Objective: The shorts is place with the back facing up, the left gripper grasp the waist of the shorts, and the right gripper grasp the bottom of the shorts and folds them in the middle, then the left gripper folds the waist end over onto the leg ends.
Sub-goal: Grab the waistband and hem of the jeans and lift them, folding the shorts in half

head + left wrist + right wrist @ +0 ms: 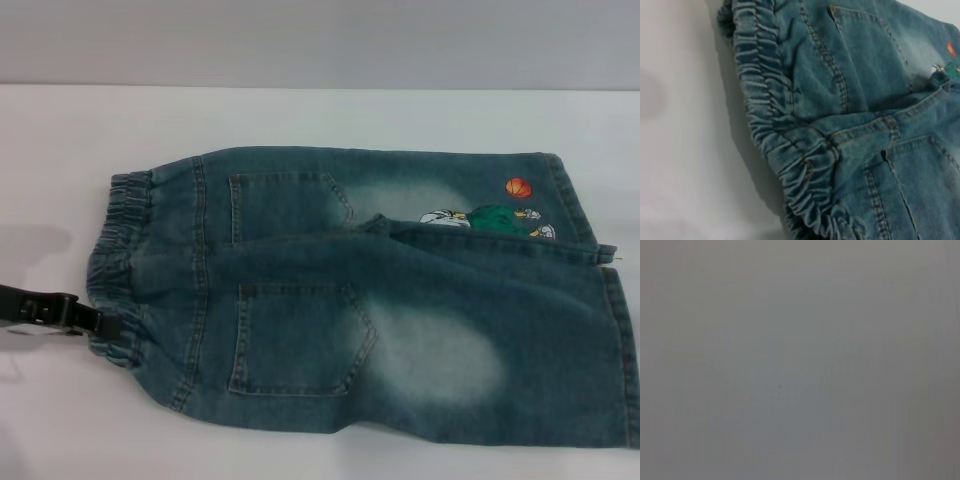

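Observation:
The blue denim shorts point(400, 300) lie flat on the white table point(300, 115) with both back pockets facing up. The gathered waist point(120, 260) points left and the leg ends point(615, 350) point right. The near leg overlaps the far leg, which bears the cartoon and orange ball print point(500, 212). My left gripper point(100, 322) reaches in from the left edge and meets the near corner of the waist. The left wrist view shows the ruffled waist point(770, 130) and a pocket point(875, 55) close up. My right gripper is out of view.
The white table stretches around the shorts, with bare surface behind and to the left of them. A grey wall point(320, 40) stands at the back. The right wrist view shows only a plain grey field.

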You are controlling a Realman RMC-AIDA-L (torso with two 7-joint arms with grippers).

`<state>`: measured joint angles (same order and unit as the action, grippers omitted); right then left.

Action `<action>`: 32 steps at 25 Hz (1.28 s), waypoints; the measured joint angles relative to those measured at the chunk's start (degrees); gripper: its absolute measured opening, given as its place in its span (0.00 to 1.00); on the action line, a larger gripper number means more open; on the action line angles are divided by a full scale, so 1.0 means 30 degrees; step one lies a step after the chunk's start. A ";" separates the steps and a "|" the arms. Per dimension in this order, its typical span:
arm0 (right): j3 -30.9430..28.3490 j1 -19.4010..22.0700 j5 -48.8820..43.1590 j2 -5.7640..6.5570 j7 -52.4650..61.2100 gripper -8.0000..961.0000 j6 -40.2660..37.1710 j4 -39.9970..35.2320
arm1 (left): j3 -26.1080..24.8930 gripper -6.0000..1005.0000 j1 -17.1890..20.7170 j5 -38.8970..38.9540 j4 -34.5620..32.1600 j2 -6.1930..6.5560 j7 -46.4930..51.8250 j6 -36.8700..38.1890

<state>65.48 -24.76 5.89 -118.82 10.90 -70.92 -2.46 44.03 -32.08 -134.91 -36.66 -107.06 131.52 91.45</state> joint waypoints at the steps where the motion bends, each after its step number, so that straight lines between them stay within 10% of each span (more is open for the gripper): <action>1: -0.0017 0.0009 0.0000 0.0000 0.0000 0.57 0.0001 0.0000 | 0.0004 0.19 0.0000 -0.0023 -0.0018 -0.0012 -0.0005 -0.0089; 5: -0.0169 0.0041 -0.0001 0.0001 0.0001 0.57 0.0000 0.0013 | 0.0067 0.05 -0.0035 -0.0195 -0.0008 -0.0054 -0.0013 -0.0222; 16: 0.0064 0.0057 -0.2026 0.0310 0.2909 0.57 0.1499 -0.0959 | 0.0236 0.05 -0.0121 -0.0128 -0.0097 -0.0109 0.0032 -0.0906; 26: -0.0105 0.0943 -1.6173 0.2447 1.7269 0.57 0.1588 -0.6501 | -0.0229 0.05 -0.0232 -0.0077 -0.0172 -0.0374 0.0014 -0.1387; 32: -0.2898 -0.0117 -2.5966 0.3771 2.4766 0.57 -0.3272 -0.8728 | -0.0228 0.05 -0.0245 -0.0062 -0.0174 -0.0506 0.0015 -0.1412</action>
<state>56.78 -25.11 -72.00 -107.51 85.19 -80.74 -28.65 43.35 -32.81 -135.09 -37.18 -108.57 131.57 87.22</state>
